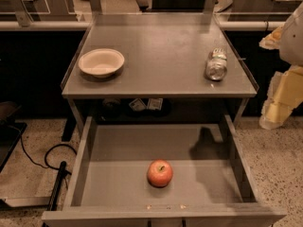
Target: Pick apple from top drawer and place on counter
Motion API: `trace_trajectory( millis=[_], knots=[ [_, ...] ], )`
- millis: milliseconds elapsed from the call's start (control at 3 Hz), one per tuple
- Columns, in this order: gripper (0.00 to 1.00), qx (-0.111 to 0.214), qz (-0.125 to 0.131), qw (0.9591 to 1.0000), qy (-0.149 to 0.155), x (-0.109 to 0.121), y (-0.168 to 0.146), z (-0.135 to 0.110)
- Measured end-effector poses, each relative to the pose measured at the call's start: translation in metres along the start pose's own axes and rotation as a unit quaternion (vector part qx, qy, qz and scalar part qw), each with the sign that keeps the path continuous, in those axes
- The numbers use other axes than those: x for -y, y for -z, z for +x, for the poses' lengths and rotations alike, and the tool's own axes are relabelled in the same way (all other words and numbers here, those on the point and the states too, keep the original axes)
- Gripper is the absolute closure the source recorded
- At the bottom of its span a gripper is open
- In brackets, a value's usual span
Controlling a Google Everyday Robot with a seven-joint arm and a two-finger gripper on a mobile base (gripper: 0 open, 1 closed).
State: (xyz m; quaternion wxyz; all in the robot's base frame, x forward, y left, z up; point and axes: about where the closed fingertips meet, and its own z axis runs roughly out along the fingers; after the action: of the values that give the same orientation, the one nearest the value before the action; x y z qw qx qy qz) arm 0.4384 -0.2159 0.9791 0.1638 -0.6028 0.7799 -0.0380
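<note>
The apple (160, 173), small and red-orange with a short stem, lies on the bare bottom of the open top drawer (113, 141), near its front panel and about midway across. The counter (161, 51) is the grey metal tabletop above and behind the drawer. My gripper (278, 103) shows as pale yellowish-white parts at the right edge of the view, beside the table's right side, above the floor. It is well to the right of the apple and outside the drawer, and it holds nothing that I can see.
A white bowl (101, 62) stands on the counter's left side. A crushed can (216, 64) lies on its right side. Small items (145, 104) sit on a shelf under the counter. A black cable (52, 157) runs over the floor at the left.
</note>
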Motion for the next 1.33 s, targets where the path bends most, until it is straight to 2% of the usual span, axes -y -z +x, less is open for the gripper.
trace_trajectory(
  millis=[333,667,1000,1333],
  knots=[
    [0.0,0.003,0.004,1.0,-0.001,-0.002,0.0,-0.003],
    [0.0,0.012,0.008,0.9999,0.0,-0.021,-0.011,-0.021],
    [0.0,0.013,-0.017,0.9998,0.007,-0.047,-0.05,-0.042],
    [0.0,0.015,-0.051,0.9985,0.013,-0.069,-0.087,-0.056]
  ],
)
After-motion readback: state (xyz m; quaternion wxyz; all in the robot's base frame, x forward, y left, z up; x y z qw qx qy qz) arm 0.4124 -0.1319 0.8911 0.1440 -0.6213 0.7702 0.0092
